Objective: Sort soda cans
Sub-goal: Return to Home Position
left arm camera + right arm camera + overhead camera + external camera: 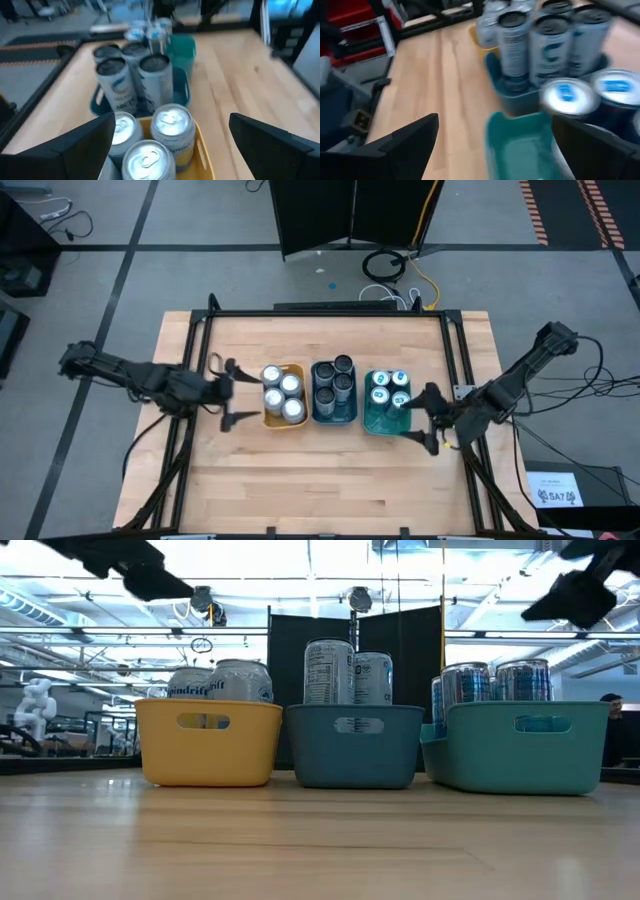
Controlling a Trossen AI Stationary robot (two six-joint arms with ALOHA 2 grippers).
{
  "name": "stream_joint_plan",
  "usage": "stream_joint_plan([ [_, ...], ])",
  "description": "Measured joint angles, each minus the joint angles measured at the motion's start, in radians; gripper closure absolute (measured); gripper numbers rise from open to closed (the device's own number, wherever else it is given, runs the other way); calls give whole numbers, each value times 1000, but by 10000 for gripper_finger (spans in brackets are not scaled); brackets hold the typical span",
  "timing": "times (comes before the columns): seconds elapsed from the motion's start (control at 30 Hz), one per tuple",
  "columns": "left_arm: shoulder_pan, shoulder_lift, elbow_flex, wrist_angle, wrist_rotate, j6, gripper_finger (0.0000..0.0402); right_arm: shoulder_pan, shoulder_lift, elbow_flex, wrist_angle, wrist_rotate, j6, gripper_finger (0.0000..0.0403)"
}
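My left pincer (229, 392) hangs released, fingers spread wide with nothing between them, just beside the yellow bin (208, 745) on its outer side. My right pincer (430, 418) is likewise slack and empty, near a corner of the teal bin (525, 745).

Three bins stand in a row, close together, at the middle of the pale wooden table (330, 480). The silver cans (291, 384) stand upright in the yellow bin. The dark-topped cans (333, 385) fill the blue bin (352, 745) between the other two. The blue-marked cans (390, 388) crowd one end of the teal bin.

Beyond the table's far edge lie grey floor, a black panel (345, 215) and a yellow cable (425, 240). Bright ceiling lights show across the room.
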Motion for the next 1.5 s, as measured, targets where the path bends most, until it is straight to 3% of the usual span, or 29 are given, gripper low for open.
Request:
stream_joint_plan([
  [0.23, 76, -327, -177, 55, 111, -27, 2, -1, -213, -131, 64, 45, -85, 23],
  [0.4, 113, -540, -330, 98, 112, -61, 2, -1, -280, -157, 62, 45, -106, 23],
  [0.53, 138, -698, -510, 243, 149, -103, 2, -1, -296, -159, 62, 45, -106, 23],
  [0.6, 148, -701, -599, 357, 163, -123, 2, -1, -297, -159, 65, 45, -104, 23],
  [0.73, 164, -646, -596, 351, 176, -101, 2, -1, -296, -159, 78, 42, -92, 23],
  [1.2, 167, -633, -597, 351, 176, -50, 2, -1, -296, -159, 106, 37, -1, 23],
  [1.5, 167, -633, -597, 352, 175, -50, 2, -1, -293, -158, 124, 39, -120, 23],
])
